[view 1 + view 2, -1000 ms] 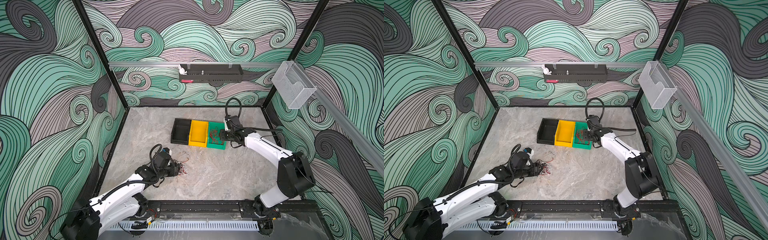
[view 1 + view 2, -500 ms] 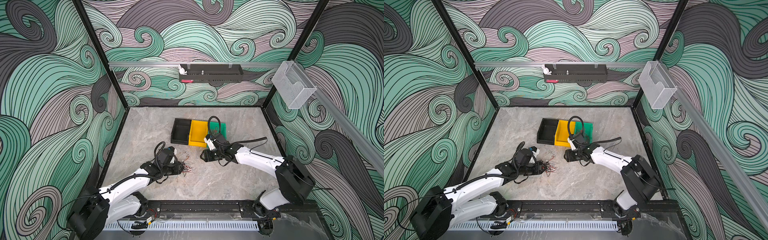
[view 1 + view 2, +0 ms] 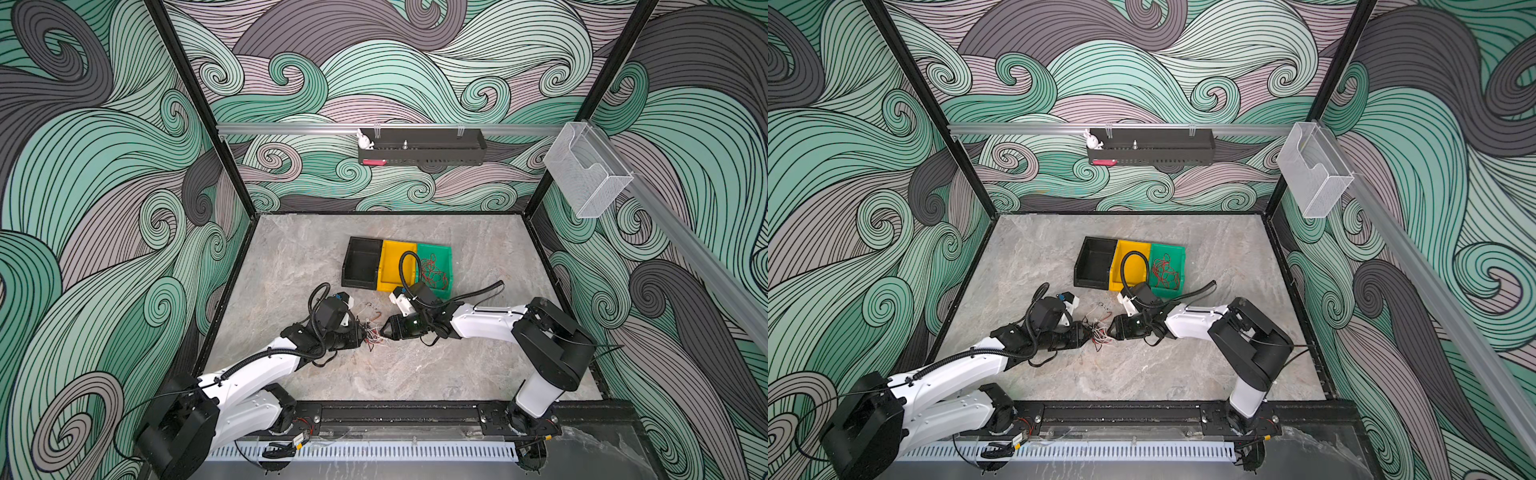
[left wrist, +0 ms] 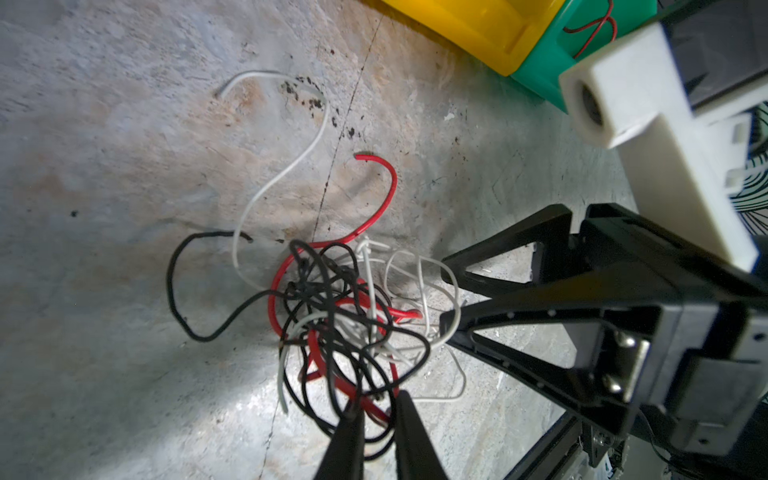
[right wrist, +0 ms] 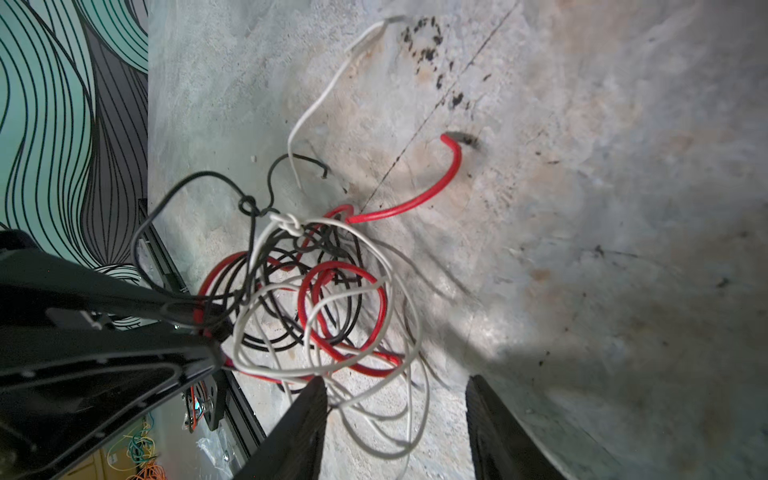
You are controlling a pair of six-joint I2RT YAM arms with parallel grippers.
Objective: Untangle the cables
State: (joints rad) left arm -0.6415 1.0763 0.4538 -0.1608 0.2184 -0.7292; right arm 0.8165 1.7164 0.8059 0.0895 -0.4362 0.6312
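The cables [image 3: 374, 332] are a small tangle of red, black and white wires on the marble floor, seen in both top views [image 3: 1100, 331]. My left gripper [image 4: 378, 409] reaches in from the left. Its jaws are pinched on a red strand and black loops at the tangle's edge [image 4: 357, 345]. Facing it from the right, my right gripper [image 5: 397, 399] is open, with white loops [image 5: 374, 419] lying between its fingers and draped on one fingertip [image 5: 311, 399]. Loose red, white and black ends trail off toward the bins. More red cables [image 3: 434, 272] lie in the green bin.
A black bin [image 3: 361, 266], a yellow bin [image 3: 392, 266] and a green bin [image 3: 444, 253] stand in a row just behind the grippers. The right arm's black hose [image 3: 405, 266] arches over the yellow bin. A black shelf [image 3: 419, 151] hangs on the back wall.
My right arm has swung from the green bin forward and left to the tangle. The left gripper has closed on the tangle's edge.
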